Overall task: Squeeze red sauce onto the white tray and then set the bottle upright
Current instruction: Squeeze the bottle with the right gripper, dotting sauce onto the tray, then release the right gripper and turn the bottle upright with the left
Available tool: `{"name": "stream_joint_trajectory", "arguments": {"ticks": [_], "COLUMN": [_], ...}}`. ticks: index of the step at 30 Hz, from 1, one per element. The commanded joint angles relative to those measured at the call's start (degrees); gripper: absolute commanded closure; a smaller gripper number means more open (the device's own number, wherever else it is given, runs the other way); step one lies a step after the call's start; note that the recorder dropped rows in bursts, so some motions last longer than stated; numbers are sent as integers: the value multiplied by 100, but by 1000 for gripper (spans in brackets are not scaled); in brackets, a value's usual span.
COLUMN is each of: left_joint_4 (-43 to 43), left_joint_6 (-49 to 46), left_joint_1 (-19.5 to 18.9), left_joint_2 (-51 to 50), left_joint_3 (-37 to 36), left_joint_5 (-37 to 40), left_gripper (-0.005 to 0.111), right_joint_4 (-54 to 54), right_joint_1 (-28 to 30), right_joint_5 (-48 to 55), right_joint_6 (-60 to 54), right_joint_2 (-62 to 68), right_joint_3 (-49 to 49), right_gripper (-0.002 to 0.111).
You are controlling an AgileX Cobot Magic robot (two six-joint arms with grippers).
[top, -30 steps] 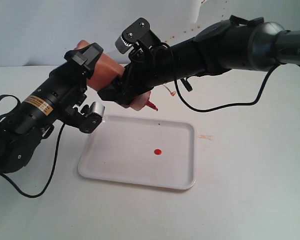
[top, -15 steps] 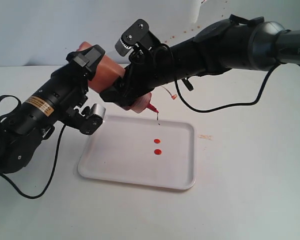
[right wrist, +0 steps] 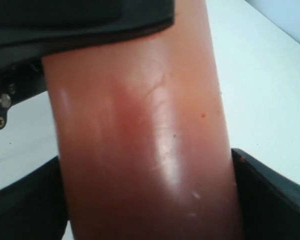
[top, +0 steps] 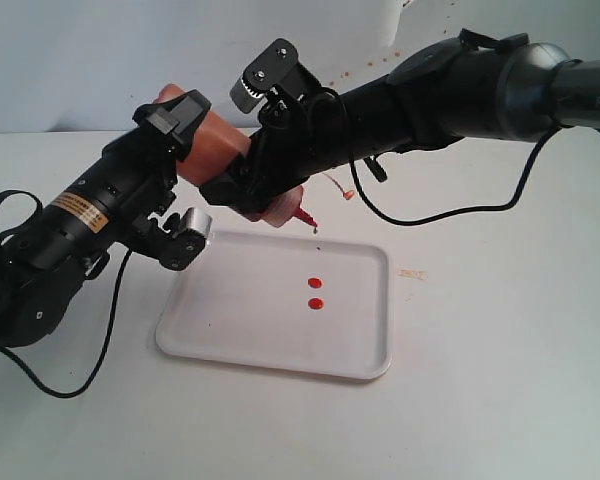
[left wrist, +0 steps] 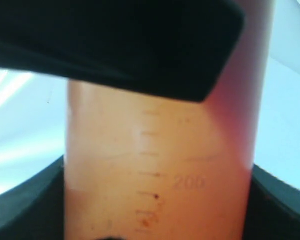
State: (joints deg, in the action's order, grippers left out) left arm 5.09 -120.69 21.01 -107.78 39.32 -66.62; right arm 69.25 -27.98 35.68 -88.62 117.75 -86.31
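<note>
The bottle [top: 215, 148], translucent orange-red, is held tilted above the far left corner of the white tray [top: 230, 330], its red nozzle [top: 304, 216] pointing down over the tray's far edge. My left gripper [top: 192, 150] is shut on the bottle's base end, and the bottle wall [left wrist: 160, 165] fills the space between its fingers. My right gripper [top: 252, 185] is shut on the bottle nearer the nozzle, and the dark red body [right wrist: 140, 150] spans its jaws. Two round drops of red sauce [top: 315, 281] [top: 315, 303] lie on the tray. A small bead hangs at the nozzle tip.
A faint orange stain [top: 412, 273] marks the white table right of the tray. A small orange scrap [top: 346, 191] lies behind the right arm. Black cables [top: 450, 212] trail from both arms. A pale wall closes the back.
A second red drop has landed on the tray just beyond the first. The thread of sauce that hung from the nozzle half a second ago is gone. Both arms have barely moved.
</note>
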Motion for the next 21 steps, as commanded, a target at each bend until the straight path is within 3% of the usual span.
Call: {"name": "stream_joint_trajectory", "arguments": {"ticks": [1, 4, 7, 8, 10, 12, 21], "left_joint_4": [-24, -24, -125, -178, -235, -233, -329], "left_joint_6": [536, 536, 546, 668, 695, 776, 1453], "left_joint_1": [37, 37, 37, 37, 37, 37, 25], "left_joint_2": [97, 97, 97, 97, 97, 97, 97], "left_joint_3": [32, 32, 32, 32, 32, 32, 32], "left_joint_5": [-334, -334, -334, -334, -334, -334, -334], "left_gripper": [107, 107, 107, 107, 107, 107, 107], "right_joint_4": [-5, 54, 67, 67, 67, 79, 79], "right_joint_1": [53, 53, 53, 53, 53, 53, 53], "right_joint_5": [-139, -139, -139, -139, -189, -267, -449], "right_joint_6": [12, 12, 12, 12, 12, 12, 12], "right_joint_2": [-18, -18, -18, -18, -18, -18, -242], "right_joint_3": [-49, -49, -49, -49, -49, -49, -49], "right_gripper": [108, 103, 73, 55, 35, 28, 28]}}
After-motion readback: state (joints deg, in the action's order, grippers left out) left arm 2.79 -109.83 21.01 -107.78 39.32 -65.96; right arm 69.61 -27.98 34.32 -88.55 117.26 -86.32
